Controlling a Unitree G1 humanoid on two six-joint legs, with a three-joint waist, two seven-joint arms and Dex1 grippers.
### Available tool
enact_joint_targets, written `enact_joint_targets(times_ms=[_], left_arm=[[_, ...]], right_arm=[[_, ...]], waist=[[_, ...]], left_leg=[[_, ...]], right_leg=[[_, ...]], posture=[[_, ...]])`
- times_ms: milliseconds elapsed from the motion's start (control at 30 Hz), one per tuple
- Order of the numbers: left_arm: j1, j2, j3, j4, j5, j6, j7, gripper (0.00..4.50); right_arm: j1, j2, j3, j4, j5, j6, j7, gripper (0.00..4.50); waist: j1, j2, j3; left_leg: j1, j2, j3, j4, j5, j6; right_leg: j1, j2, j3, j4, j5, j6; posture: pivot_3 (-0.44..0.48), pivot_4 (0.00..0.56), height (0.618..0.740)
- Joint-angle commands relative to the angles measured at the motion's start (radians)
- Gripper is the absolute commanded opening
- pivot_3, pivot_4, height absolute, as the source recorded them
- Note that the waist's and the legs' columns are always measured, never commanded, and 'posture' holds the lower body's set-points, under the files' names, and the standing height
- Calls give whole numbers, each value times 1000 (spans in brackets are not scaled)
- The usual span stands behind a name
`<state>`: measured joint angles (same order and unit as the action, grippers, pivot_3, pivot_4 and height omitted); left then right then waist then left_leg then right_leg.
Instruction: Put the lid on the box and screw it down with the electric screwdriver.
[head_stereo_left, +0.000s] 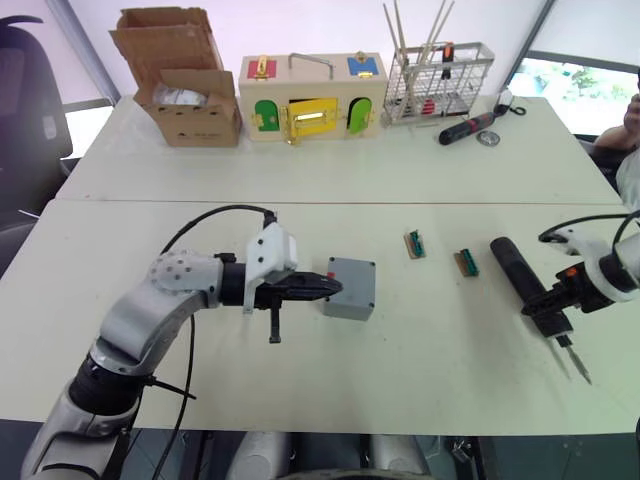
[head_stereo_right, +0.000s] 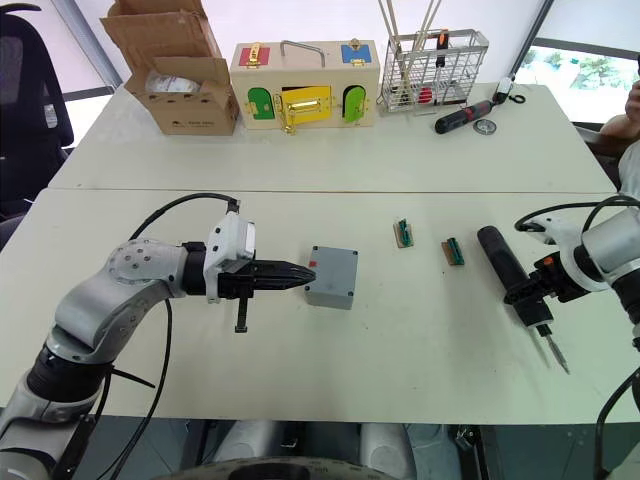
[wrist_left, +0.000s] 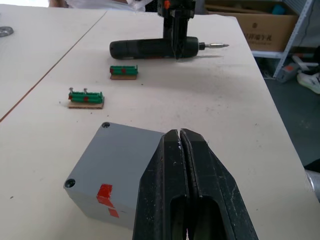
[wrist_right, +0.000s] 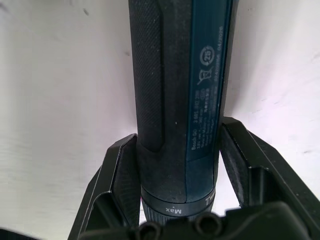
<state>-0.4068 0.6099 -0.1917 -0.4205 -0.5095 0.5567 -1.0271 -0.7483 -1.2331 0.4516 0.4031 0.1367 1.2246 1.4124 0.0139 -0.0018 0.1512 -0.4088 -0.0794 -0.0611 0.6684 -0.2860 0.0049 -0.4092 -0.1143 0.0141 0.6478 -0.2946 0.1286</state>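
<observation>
Lid (wrist_left: 125, 165) looks seated on box (head_stereo_left: 348, 302), I think. My left gripper (wrist_left: 181, 145) pinched together beside it; right gripper (wrist_right: 175, 172) clamps electric screwdriver (head_stereo_left: 530, 280). Next: lift, align bit on corner screw.

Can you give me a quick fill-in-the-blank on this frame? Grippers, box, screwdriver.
1. The left gripper, its fingers pressed together, is at the grey box, whose lid is already ____.
2. The right gripper straddles the ____ lying on the table.
3. The box's side facing the left gripper bears a ____ mark.
4. Between box and screwdriver lie ____ small green terminal blocks.

Answers: on; electric screwdriver; red; two
</observation>
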Motion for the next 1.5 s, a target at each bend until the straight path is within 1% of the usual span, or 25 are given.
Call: enact_joint_targets(times_ms=[33, 100, 167, 267, 333, 367, 400, 433, 467, 500, 533, 567, 600, 667, 733, 867, 933, 1000, 1133, 1233, 1500], left_arm=[[-49, -17, -5, 70, 15, -55, -35, 0], [-75, -27, -10, 118, 24, -79, -57, 0], [-119, -45, -16, 182, 29, -93, -82, 0], [-164, -57, -11, 261, 31, -115, -121, 0], [-202, -67, -13, 301, 32, -120, -140, 0], [-217, -69, -11, 319, 29, -121, -153, 0], [-241, -72, -14, 337, 28, -117, -168, 0], [-261, -72, -21, 358, 35, -119, -185, 0], [-278, -71, -29, 376, 46, -125, -199, 0], [-291, -70, -41, 392, 64, -139, -212, 0], [-300, -70, -49, 401, 77, -148, -222, 0], [-304, -72, -55, 397, 80, -145, -229, 0], [-307, -74, -58, 393, 81, -142, -235, 0], [-305, -71, -66, 376, 86, -137, -241, 0], [-297, -63, -85, 362, 118, -145, -237, 0], [-284, -49, -105, 371, 173, -169, -231, 0], [-275, -49, -113, 376, 193, -181, -226, 0], [-269, -60, -115, 373, 199, -171, -215, 0], [-264, -72, -116, 371, 206, -165, -208, 0], [-256, -74, -139, 389, 239, -179, -208, 0], [-237, -95, -172, 395, 282, -207, -201, 0]], right_arm=[[-33, -120, -172, -98, 144, 150, 73, 1977], [-24, -137, -279, -141, 223, 254, 54, 1977], [-27, -125, -479, -177, 320, 355, 5, 1977], [-30, -54, -753, -211, 489, 390, -139, 1977], [-11, 89, -977, -340, 565, 390, -316, 1977], [-11, 185, -1069, -425, 590, 390, -412, 1977], [-27, 356, -1173, -581, 592, 390, -525, 1977], [-59, 551, -1257, -759, 570, 380, -628, 1977], [-72, 705, -1304, -900, 574, 372, -703, 1977], [-73, 840, -1311, -1011, 576, 373, -762, 1977], [-63, 934, -1289, -1083, 577, 355, -815, 1977], [-36, 1008, -1244, -1131, 571, 317, -862, 1977], [-19, 1058, -1214, -1163, 564, 290, -898, 1977], [47, 1103, -1102, -1200, 518, 165, -946, 1977], [131, 1117, -984, -1218, 463, 19, -972, 1977], [255, 1118, -834, -1207, 387, -198, -1011, 1977], [319, 1098, -751, -1186, 324, -309, -1017, 1977], [369, 1073, -685, -1161, 263, -409, -1025, 1977], [402, 1055, -633, -1131, 234, -503, -1042, 1977], [435, 1031, -597, -1132, 259, -496, -1024, 1977], [467, 990, -594, -1153, 314, -501, -1029, 1977]], waist=[[1, 7, 2], [0, 8, 3], [-1, 8, 3], [-3, 8, 4], [-3, 7, 4], [-3, 6, 4], [-2, 5, 4], [-6, 4, 3], [-10, 3, 3], [-9, 4, 3], [-10, 4, 3], [-7, 4, 2], [-3, 5, 2], [-2, 4, 2], [-4, 4, 2], [-17, 4, 2], [-31, 4, 2], [-35, 4, 2], [-36, 4, 2], [-35, 4, 2], [-29, 4, 2]], left_leg=[[0, 0, 0, 0, 0, 0], [-1, 0, 1, -1, 0, 0], [-1, 0, 0, -2, 0, 0], [0, 0, 1, -1, 0, 0], [0, 0, 1, -1, 0, 0], [0, 1, 1, -1, 0, 0], [0, 1, 1, -1, 0, 0], [0, 1, 1, -1, 0, 0], [1, 2, 1, -1, 1, -1], [0, 2, 1, -1, 1, -2], [-1, 2, 1, -1, 2, -3], [-3, 1, 1, -2, 2, -3], [-4, 0, 1, -1, 2, -4], [-7, -3, -2, 0, 3, -4], [-7, -9, -4, 1, 3, -3], [-7, -11, -4, 4, 2, -2], [-7, -10, -4, 4, 2, -2], [-7, -9, -4, 4, 2, -2], [-7, -8, -4, 4, 2, -2], [-7, -8, -4, 4, 2, -2], [-7, -9, -4, 4, 2, -2]], right_leg=[[-1, 0, 0, 0, 0, 0], [-2, -2, 0, 1, 0, 0], [-2, -1, -1, 1, 0, 0], [-1, -1, 0, 1, 0, 0], [-1, -1, 0, 2, 0, 0], [-1, 0, 0, 2, 0, 0], [-1, 0, 0, 2, 0, 0], [-1, 0, 0, 2, 0, 0], [-2, 0, 0, 4, 0, 0], [-4, 1, 1, 6, 0, 1], [-6, 0, 1, 9, 0, 1], [-13, 0, 1, 18, 0, 1], [-16, -1, 1, 20, 0, 0], [-18, -2, 0, 22, 0, 0], [-17, -5, 1, 22, 0, 0], [-14, -6, 2, 21, 0, 0], [-14, -5, 2, 21, 0, 0], [-15, -5, 2, 22, 0, 1], [-15, -4, 2, 22, 0, 1], [-15, -4, 2, 22, 0, 1], [-14, -4, 2, 21, 0, 1]], posture=[[0, 150, 740], [0, 150, 740], [0, 150, 740], [0, 150, 740], [0, 150, 740], [0, 150, 740], [0, 150, 740], [0, 150, 740], [0, 150, 740], [0, 150, 740], [0, 150, 740], [0, 150, 740], [0, 150, 740], [0, 150, 740], [0, 150, 740], [0, 150, 740], [0, 150, 740], [0, 150, 740], [0, 150, 740], [0, 150, 740], [0, 150, 740]])
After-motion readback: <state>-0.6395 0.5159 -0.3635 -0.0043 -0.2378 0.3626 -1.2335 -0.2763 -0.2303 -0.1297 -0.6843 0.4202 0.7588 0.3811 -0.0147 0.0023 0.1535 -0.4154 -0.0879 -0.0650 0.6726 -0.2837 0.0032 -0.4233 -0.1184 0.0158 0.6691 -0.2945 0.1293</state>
